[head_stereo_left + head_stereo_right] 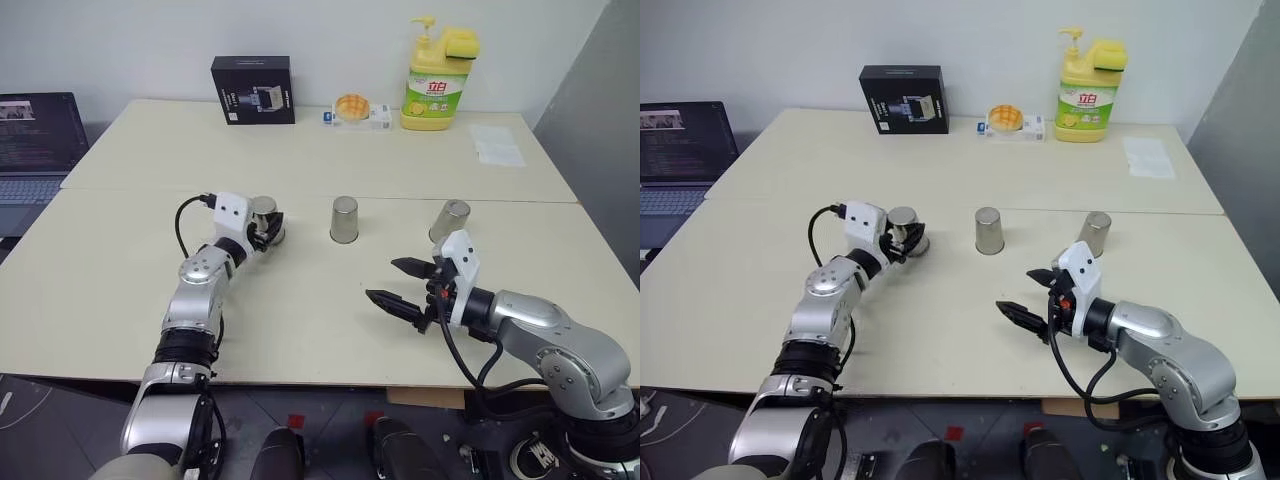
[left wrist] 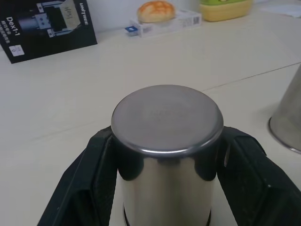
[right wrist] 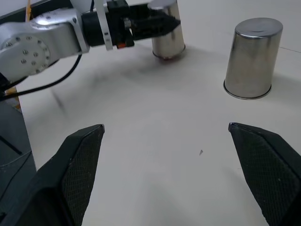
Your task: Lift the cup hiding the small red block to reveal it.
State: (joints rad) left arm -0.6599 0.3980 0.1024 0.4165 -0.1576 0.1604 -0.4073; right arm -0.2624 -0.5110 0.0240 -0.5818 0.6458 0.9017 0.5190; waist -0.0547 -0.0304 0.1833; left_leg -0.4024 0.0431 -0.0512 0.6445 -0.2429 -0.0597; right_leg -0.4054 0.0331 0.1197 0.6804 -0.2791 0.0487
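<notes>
Left tool is clamped on the upturned cup; right tool hovers with fingers apart.

Head pair looks down over the table — wrist views sit close, sharing the cup.

An office or lab test area is suggested. Two plain cream tables are pushed together against a bare white wall. At ten o'clock an open laptop with text on its screen is seen, at twelve a black product box, and at one a dish-soap pump bottle.
</notes>
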